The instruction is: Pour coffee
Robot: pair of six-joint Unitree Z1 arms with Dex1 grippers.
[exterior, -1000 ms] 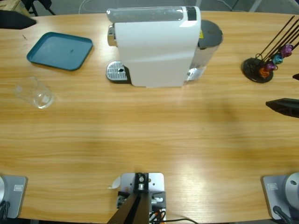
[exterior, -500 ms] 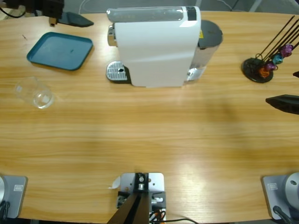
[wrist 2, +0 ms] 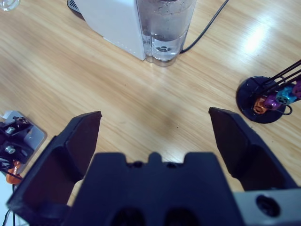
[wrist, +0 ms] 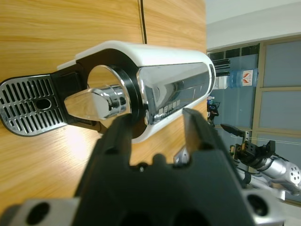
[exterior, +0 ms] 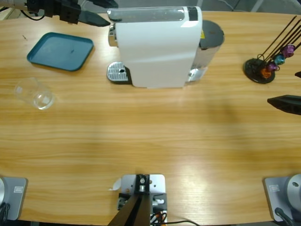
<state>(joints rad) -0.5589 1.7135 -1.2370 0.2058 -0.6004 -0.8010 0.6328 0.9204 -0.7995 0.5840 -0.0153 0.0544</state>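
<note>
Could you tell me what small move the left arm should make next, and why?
Probably ease the left gripper forward to the coffee machine top. Its closing jaws already face the chrome front, while the glass sits apart beside the tray, not on the drip grate.

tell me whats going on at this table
Nothing is held yet. The left end effector, jaws closing, is up at the spout end of the white coffee machine. The right end effector hangs wide open over bare table near the capsule stand. A clear glass tumbler sits beside the teal tray, not under the spout.
</note>
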